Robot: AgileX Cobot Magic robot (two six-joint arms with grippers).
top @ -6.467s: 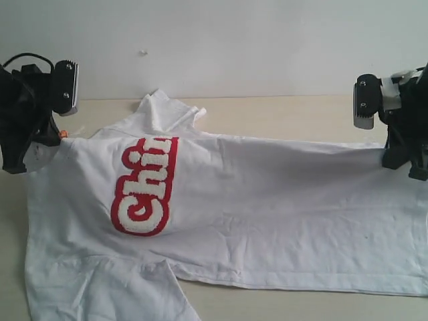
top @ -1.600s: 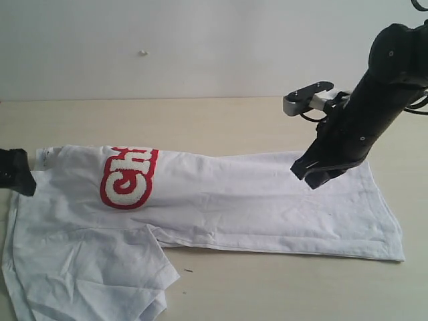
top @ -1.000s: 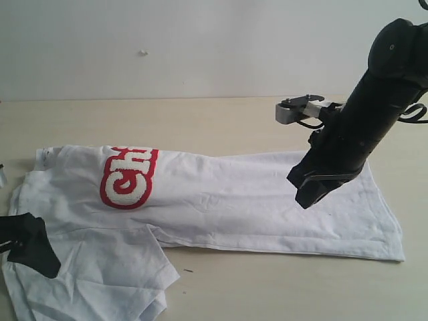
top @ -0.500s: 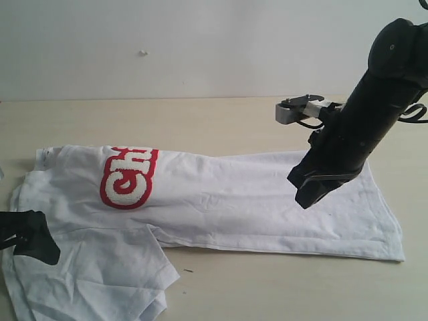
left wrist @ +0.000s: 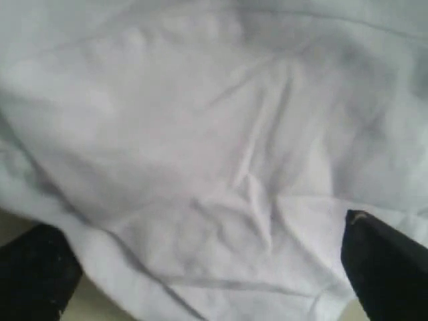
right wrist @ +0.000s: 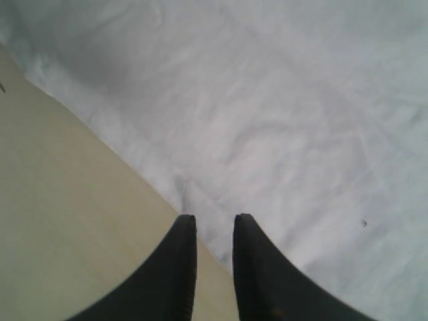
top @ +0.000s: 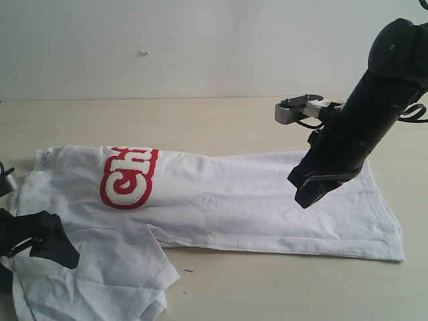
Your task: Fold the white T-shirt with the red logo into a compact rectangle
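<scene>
Exterior: seeing the white T-shirt [top: 254, 200] lying lengthwise across the table [top: 200, 120], folded along its far edge, cutting the red logo [top: 128, 177] off there; hem end at the right, one sleeve [top: 127, 267] sticking out toward the near-left. Seeing bare tabletop running behind the far edge and along the near edge right of the sleeve. Spotting the left gripper [top: 47, 244] sitting low at the near-left over the shirt, partly cropped by the frame. Spotting the right gripper [top: 307, 194] hanging tip-down above the shirt's right half. Left wrist: looking down on wrinkled white cloth, fingers [left wrist: 384, 267] standing wide apart with cloth spanning the gap; not managing to tell about contact. Right wrist: fingers [right wrist: 180, 267] sitting nearly together, narrow slit, gripping nothing; shirt edge running diagonally under the tips, bare table lying on one side, cloth on the other.
</scene>
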